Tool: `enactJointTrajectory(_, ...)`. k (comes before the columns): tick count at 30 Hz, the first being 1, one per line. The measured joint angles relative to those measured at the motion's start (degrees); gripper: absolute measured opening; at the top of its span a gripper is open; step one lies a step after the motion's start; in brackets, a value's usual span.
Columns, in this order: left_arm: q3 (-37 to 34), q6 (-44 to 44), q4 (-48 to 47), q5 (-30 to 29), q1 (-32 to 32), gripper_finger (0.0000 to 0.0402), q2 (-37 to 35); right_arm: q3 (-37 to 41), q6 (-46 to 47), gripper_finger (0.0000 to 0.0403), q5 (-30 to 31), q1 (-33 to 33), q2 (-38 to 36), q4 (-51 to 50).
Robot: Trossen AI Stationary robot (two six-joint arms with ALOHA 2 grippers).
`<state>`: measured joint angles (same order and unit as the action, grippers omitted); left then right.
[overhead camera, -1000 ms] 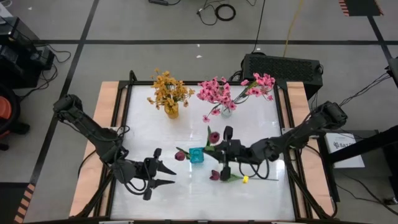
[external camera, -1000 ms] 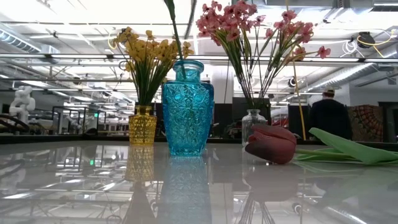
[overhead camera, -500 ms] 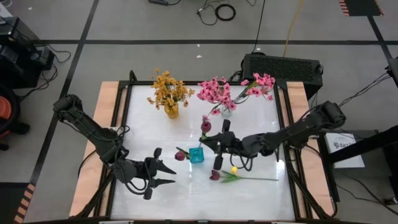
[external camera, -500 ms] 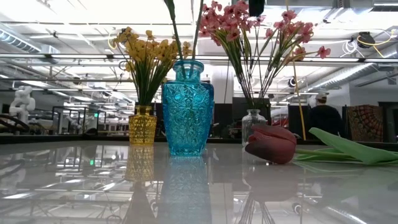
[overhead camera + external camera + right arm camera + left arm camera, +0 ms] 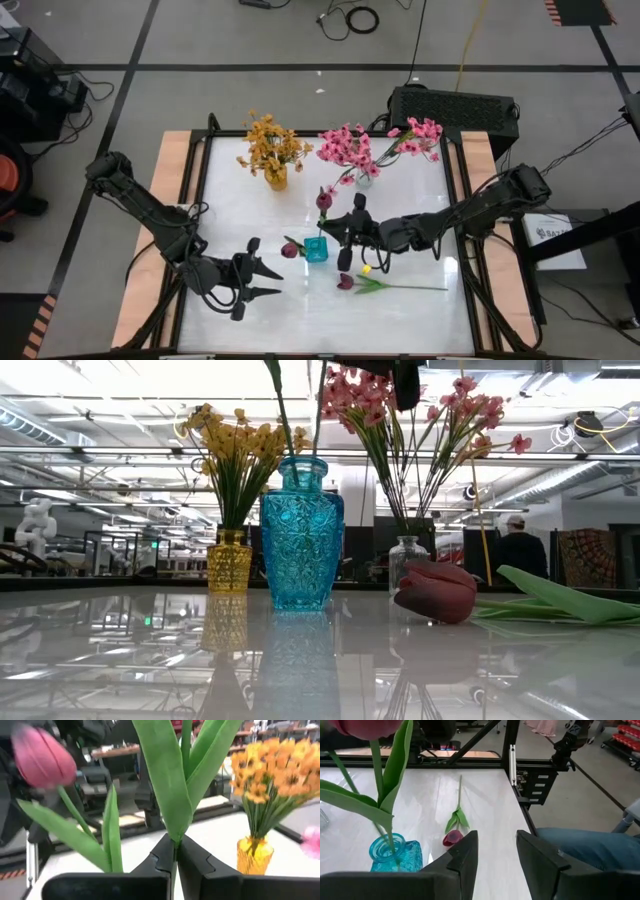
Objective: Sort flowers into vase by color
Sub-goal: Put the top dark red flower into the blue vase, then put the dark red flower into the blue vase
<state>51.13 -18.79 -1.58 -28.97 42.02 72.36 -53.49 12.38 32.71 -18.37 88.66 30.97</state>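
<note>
The right gripper (image 5: 345, 232), fingers clamped on a maroon tulip (image 5: 323, 200), is now feeding its stem into the blue vase (image 5: 316, 250) from 3 o'clock, leaving one tulip on the bench (image 5: 345, 282); the left gripper (image 5: 275, 281) is waiting half open and empty at 7 o'clock.

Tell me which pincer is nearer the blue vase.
Right. The right pincer sits just beside the blue vase, shut on a tulip stem over it. The left pincer waits farther off toward the table's front-left.

Overhead, table-level, 2 wrist cams
</note>
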Motion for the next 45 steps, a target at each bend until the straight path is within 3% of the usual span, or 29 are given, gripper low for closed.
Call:
enactJointTrajectory(8,0.0,0.0,-0.2,0.0,0.0,0.0142,0.0,0.0,2.0,0.0036,0.0,0.0,0.0,-4.7)
enactJointTrajectory(23,0.0,-0.3,-0.7,0.0,0.0,0.0142,0.0,0.0,1.6,0.0149,-7.7,0.0,0.0,-8.7)
enactJointTrajectory(29,0.0,-0.4,-0.9,0.0,0.0,0.0142,0.0,-0.3,4.3,0.0177,-8.6,-0.6,-5.6,-21.0)
enactJointTrajectory(37,0.0,-0.3,-1.1,0.0,0.0,0.0142,0.0,-0.3,10.2,0.0182,-10.4,-4.9,-15.9,-36.0)
enactJointTrajectory(41,0.0,-0.3,-1.1,0.0,0.0,0.0142,0.0,-0.3,12.8,0.0182,-10.2,-9.0,-17.1,-41.5)
enactJointTrajectory(45,0.0,-0.3,-1.1,0.0,0.0,0.0142,0.0,-0.4,21.6,0.0183,-9.8,-15.2,-13.9,-49.3)
